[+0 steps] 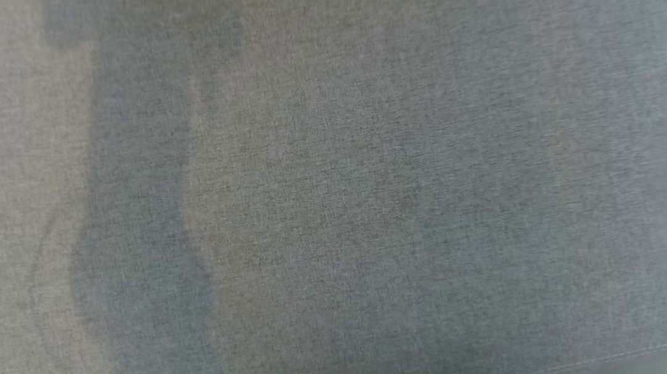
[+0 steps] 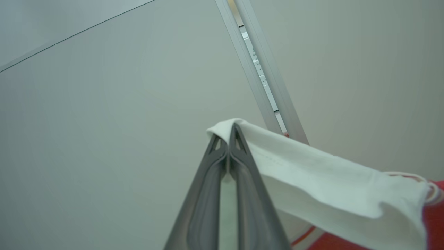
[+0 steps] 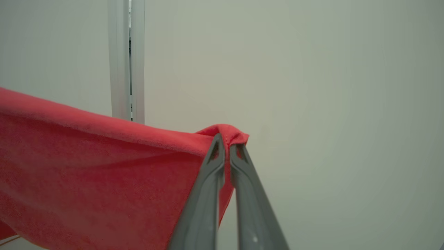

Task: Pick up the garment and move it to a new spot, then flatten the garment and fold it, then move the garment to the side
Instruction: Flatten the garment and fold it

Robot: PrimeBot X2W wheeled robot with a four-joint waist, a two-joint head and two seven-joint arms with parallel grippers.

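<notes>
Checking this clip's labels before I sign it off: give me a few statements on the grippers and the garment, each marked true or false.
1. The left gripper is shut on a white edge of the garment. True.
2. The right gripper is open and holds nothing. False: it is shut on a red edge of the garment.
3. The garment lies spread out flat. False: both grippers hold it up by its edges.
4. The garment is part white, part red. True.
</notes>
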